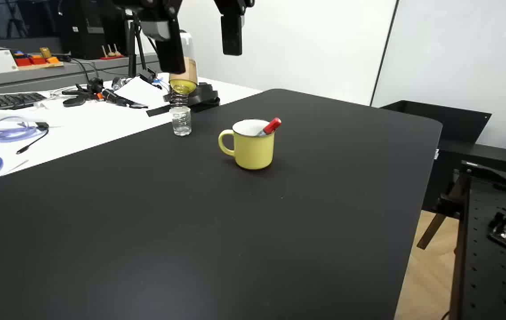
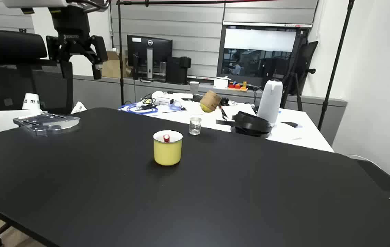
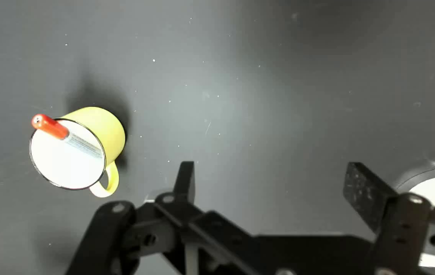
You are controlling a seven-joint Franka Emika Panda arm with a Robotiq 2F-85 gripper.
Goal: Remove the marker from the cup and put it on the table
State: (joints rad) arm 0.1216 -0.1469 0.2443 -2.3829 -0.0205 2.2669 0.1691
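Note:
The yellow cup (image 1: 253,153) stands upright on the black table (image 1: 190,244); it shows in both exterior views (image 2: 167,153) and at the left of the wrist view (image 3: 106,128). The marker (image 1: 272,126) leans inside the cup, its red end sticking out above the rim (image 2: 166,138). In the wrist view the marker (image 3: 51,126) shows a red cap and a pale grey body; its lower end is hidden by the cup wall. My gripper (image 1: 204,62) is open and empty, high above the table and apart from the cup, also seen in the wrist view (image 3: 271,172).
A small clear glass jar (image 1: 181,121) stands near the table edge beside the cup. A white table (image 2: 306,132) with cables, a headset-like black object (image 2: 251,124) and other items adjoins the black table. A clear plastic plate (image 2: 47,122) lies at the table's far left.

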